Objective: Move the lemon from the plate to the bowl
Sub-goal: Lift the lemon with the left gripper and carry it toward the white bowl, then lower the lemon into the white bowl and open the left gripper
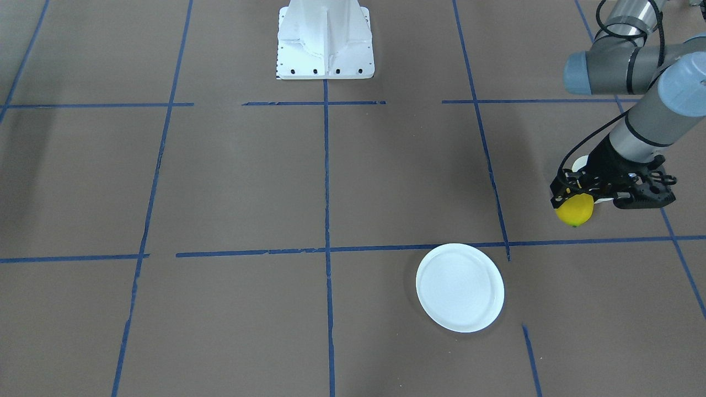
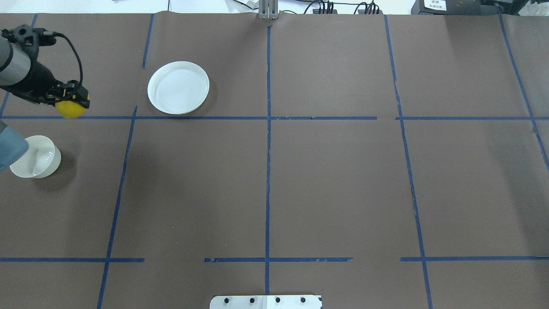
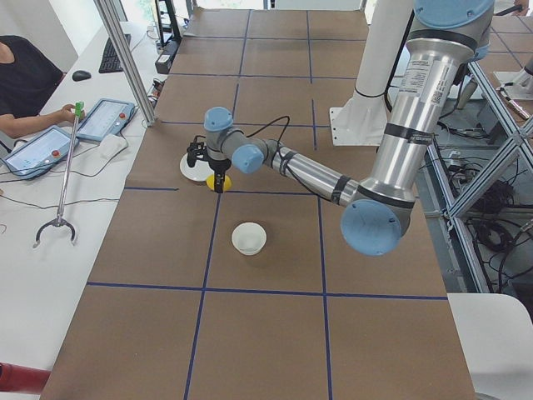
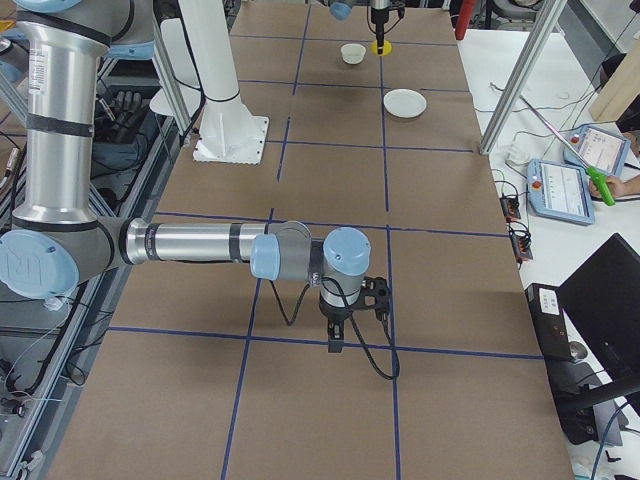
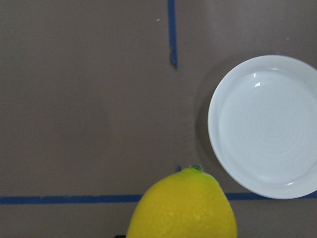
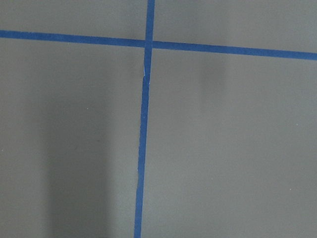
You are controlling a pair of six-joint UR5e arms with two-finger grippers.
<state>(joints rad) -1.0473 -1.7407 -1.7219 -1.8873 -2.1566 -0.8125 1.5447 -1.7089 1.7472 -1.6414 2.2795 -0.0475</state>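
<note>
Fingers (image 2: 78, 100) of the left arm pinch the lemon (image 2: 71, 110) from above. It hangs under them, off the plate (image 2: 178, 87) and not yet in the bowl (image 2: 36, 156). In the overhead view the lemon is at 9 o'clock from the plate, well apart from it, and the bowl stands near it at 7 o'clock. The left wrist view shows the lemon's green tip pointing toward a tape (image 5: 172, 29) line, with the plate at 2 o'clock. Whether the right fingers (image 4: 335, 342) are spread or pressed together I cannot tell; they hang over a tape crossing at the other end.

Brown paper covers the worktop (image 2: 334, 180), ruled into big squares by blue tape. A white base (image 1: 325, 38) is bolted at the robot's side, at 12 o'clock in the front-facing view.

Lemon and bowl sit close to the worktop's 9 o'clock edge in the overhead view; the brown squares run wide toward 3 o'clock. In the left side view a metal post (image 3: 125, 58) stands at the far edge near the plate, and beyond it a white desk carries two tablets (image 3: 104, 118).
</note>
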